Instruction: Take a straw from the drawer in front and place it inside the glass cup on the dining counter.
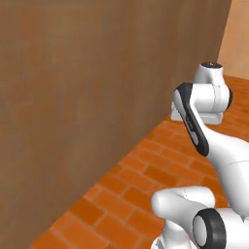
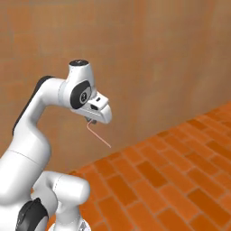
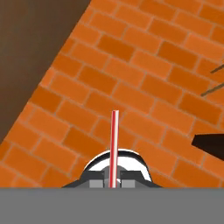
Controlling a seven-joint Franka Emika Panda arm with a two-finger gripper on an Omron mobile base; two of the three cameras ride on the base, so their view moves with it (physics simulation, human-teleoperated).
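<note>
Holding the straw tight, the pincer is clenched on one end of it. In the right base view the thin pink stick hangs down from the pincer and sticks out to the right, over the orange brick floor. In the hand view the straw points straight out from between the tips, with the brick floor far below it. A big brown wall stands close on the left of the arm.

What could go wrong? The straw is long and thin, and it is held by just one end. If the arm swings fast or bumps the wall, the stick could slip out and fall to the floor. It could also tilt in the grip, and then it would be hard to poke into a small cup.
</note>
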